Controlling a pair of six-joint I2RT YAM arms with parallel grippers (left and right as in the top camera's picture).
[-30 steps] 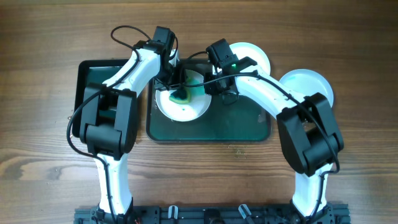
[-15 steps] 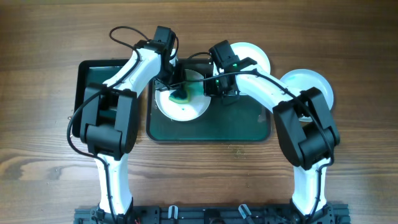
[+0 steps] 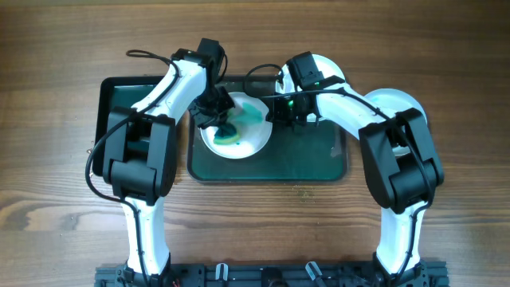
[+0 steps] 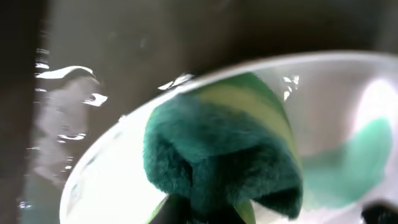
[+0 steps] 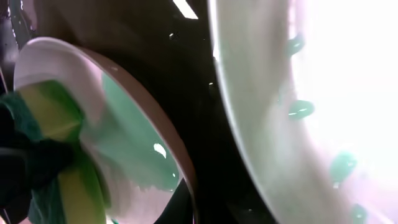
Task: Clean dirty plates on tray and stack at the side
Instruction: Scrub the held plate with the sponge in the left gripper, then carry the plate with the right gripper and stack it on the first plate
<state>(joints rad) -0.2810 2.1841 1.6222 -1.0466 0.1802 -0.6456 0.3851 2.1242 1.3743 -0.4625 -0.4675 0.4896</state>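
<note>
A white plate [image 3: 239, 139] lies at the left end of the dark green tray [image 3: 319, 159], with green smeared across its right part. My left gripper [image 3: 217, 118] is shut on a green-yellow sponge [image 3: 227, 131] and presses it on this plate; the left wrist view shows the sponge [image 4: 224, 155] on the plate [image 4: 106, 180]. My right gripper [image 3: 277, 112] is shut on the plate's right rim [image 5: 177, 155]. A second plate [image 3: 327, 70] with green spots [image 5: 311, 93] sits at the tray's back edge, partly hidden by the right arm. A third plate [image 3: 394, 108] lies on the table right of the tray.
A smaller black-rimmed tray [image 3: 119, 100] stands left of the big tray, partly under the left arm. Cables loop above both wrists. Wooden table [image 3: 56, 183] surrounds the trays.
The sponge has moved down and left across the plate, leaving a wider green smear on its right part. The right gripper and the plate's rim have shifted a little down.
</note>
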